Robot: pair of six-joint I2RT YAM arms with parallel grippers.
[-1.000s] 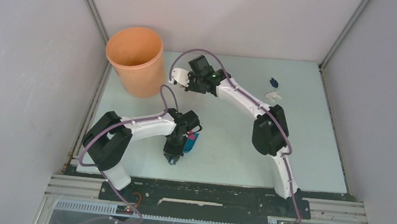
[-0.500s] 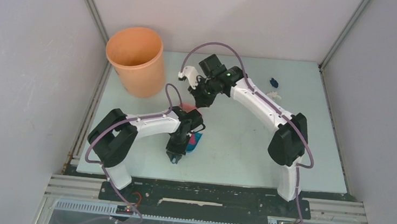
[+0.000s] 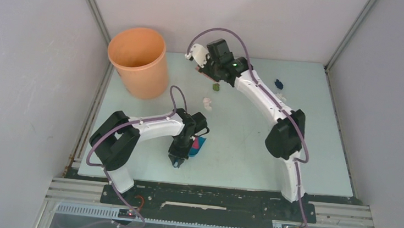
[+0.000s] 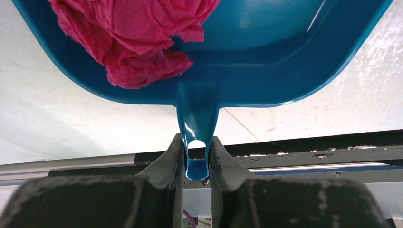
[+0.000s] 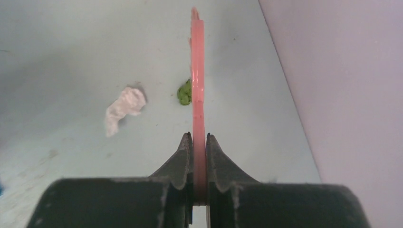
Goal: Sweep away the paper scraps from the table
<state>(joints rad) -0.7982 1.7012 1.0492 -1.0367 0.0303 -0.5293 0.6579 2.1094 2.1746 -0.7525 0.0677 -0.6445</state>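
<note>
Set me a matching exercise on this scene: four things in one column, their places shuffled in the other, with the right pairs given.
Things
1. magenta scrap
2. green scrap
3. dark blue scrap
4. orange bucket

Places
A. far left corner of the table
B. inside the blue dustpan
C. far right side of the table
D. just left of the pink brush in the right wrist view

Pairs: 1-B, 2-D, 3-C, 4-A
</note>
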